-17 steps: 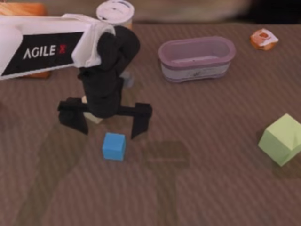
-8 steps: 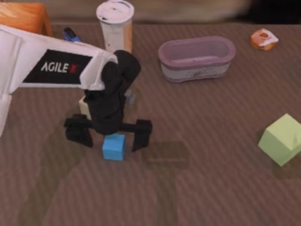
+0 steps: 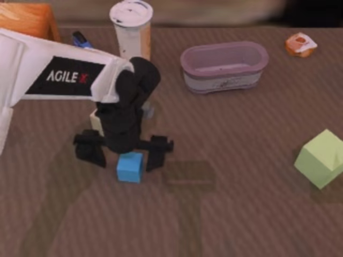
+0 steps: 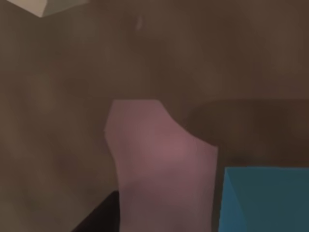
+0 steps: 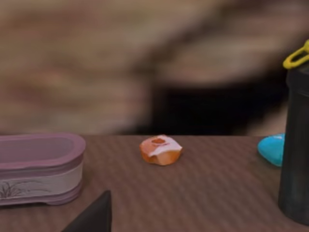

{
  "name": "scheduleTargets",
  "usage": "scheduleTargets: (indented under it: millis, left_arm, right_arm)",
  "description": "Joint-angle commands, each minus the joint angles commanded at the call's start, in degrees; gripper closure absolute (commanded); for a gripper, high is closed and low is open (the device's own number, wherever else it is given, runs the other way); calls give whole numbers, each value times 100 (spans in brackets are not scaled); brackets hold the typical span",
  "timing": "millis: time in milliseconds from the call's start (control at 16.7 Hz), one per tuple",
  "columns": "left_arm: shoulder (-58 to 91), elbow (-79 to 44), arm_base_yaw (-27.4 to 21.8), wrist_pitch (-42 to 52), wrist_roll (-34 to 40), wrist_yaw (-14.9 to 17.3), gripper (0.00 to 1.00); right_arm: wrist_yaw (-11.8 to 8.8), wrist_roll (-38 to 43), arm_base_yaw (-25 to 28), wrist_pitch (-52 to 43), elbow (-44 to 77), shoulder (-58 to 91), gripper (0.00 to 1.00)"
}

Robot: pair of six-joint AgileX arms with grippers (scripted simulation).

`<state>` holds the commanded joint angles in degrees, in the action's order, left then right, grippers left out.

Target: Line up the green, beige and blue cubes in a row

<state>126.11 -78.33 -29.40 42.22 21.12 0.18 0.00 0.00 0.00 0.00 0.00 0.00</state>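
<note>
While straddling the blue cube (image 3: pixel 130 167), left end effector (image 3: pixel 124 155) spread wide. Likely light, rigid, matte; best pinched across flat opposite sides.

Left gripper narrowing over the blue cube

The left gripper (image 3: pixel 124 152) is drawing its right finger (image 3: pixel 156 151) in toward the blue cube (image 3: pixel 130 167), after sweeping nearer across the table and uncovering the orange block (image 3: pixel 29 19) and the small blue object (image 3: pixel 80 39) at the far left.
</note>
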Motion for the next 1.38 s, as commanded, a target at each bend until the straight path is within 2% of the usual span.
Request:
scheduleTargets:
  millis: [360,960,1380]
  left_arm:
    - [0,0,0,0,0,0,98]
    - [-221,-71,15,123,-43,-65,100]
    - [-723,-680,106,1287,-24,-69,100]
  right_arm:
    - [0,0,0,0,0,0,0]
    - [0,0,0,0,0,0,0]
    - [0,0,0,0,0,0,0]
